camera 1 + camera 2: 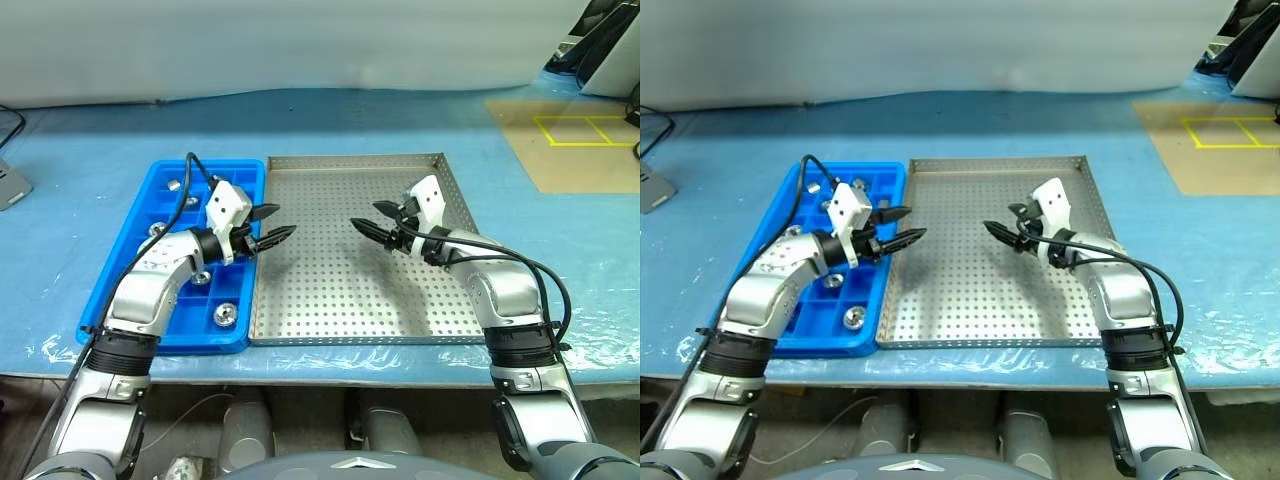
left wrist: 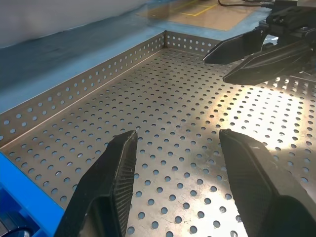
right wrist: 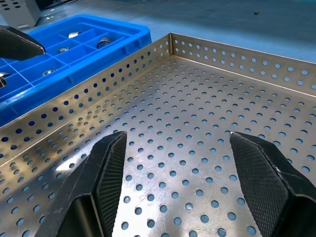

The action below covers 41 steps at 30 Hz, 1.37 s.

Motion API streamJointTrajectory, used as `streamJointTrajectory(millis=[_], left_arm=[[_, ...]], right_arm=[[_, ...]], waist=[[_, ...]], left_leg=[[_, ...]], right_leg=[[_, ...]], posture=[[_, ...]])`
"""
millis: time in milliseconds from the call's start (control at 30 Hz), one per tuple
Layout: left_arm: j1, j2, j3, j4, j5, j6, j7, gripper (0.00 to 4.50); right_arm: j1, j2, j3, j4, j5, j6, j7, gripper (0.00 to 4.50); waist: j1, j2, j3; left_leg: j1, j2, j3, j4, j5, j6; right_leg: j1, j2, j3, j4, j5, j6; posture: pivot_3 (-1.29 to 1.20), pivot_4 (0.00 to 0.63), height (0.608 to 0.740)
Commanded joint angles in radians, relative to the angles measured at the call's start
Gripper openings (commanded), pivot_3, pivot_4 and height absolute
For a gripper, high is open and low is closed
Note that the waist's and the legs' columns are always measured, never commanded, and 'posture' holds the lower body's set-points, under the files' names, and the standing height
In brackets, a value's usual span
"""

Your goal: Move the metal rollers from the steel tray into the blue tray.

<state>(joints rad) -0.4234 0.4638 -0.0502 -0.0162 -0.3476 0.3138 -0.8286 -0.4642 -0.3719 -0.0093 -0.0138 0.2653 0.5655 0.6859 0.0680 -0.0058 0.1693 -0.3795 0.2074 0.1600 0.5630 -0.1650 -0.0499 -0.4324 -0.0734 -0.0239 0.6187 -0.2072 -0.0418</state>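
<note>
The steel tray (image 1: 340, 290) lay bare across its floor, ringed by low rims; both grippers hung over it, left gripper (image 1: 272, 228) facing right gripper (image 1: 372, 222), apart.

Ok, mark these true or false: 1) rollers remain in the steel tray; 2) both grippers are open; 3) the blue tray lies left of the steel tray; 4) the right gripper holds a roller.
1) False: the steel tray shows bare perforated metal; the metal rollers sit in the blue tray.
2) True: left gripper and right gripper stand open.
3) True.
4) False: nothing is between its fingers.
</note>
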Motion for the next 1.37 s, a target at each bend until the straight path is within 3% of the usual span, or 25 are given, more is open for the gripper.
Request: streamJointTrajectory(millis=[33, 200, 667, 1367], left_arm=[[-0.025, -0.018, 0.02, -0.051, -0.012, 0.006, 0.031, 2.78], [-0.043, -0.031, 0.022, -0.067, 0.005, 0.024, 0.08, 2.78], [-0.04, -0.084, 0.046, -0.027, -0.007, -0.014, 0.122, 2.78], [-0.065, -0.066, 0.033, 0.074, 0.008, -0.076, 0.031, 2.78]], right_arm=[[-0.048, 0.01, -0.019, 0.028, -0.016, -0.073, -0.049, 3.45], [-0.099, 0.026, -0.02, 0.108, -0.032, -0.127, -0.089, 3.45], [-0.078, 0.02, 0.012, 0.076, -0.055, -0.132, -0.102, 3.45], [0.012, -0.035, -0.01, -0.015, -0.053, -0.11, -0.117, 3.45]], waist=[[0.0, 0.0, 0.0], [0.001, 0.0, 0.0], [0.001, 0.0, 0.0], [-0.001, 0.0, 0.0]], left_leg=[[0.0, 0.0, 0.0, 0.0, 0.0, 0.0], [0.0, 0.0, 0.0, 0.001, 0.0, 0.0], [-0.001, 0.0, 0.0, 0.001, -0.001, 0.001], [-0.001, 0.0, 0.001, 0.001, -0.001, 0.002]], right_leg=[[0.0, 0.0, 0.0, 0.0, 0.0, 0.0], [0.0, 0.0, 0.0, 0.001, 0.0, 0.0], [0.0, 0.0, 0.0, 0.0, 0.0, 0.0], [0.0, 0.0, 0.0, -0.001, 0.0, 0.0]], posture=[[-0.02, 0.15, 0.74], [0.0, 0.15, 0.74], [-0.02, 0.15, 0.74], [-0.09, 0.15, 0.74]])
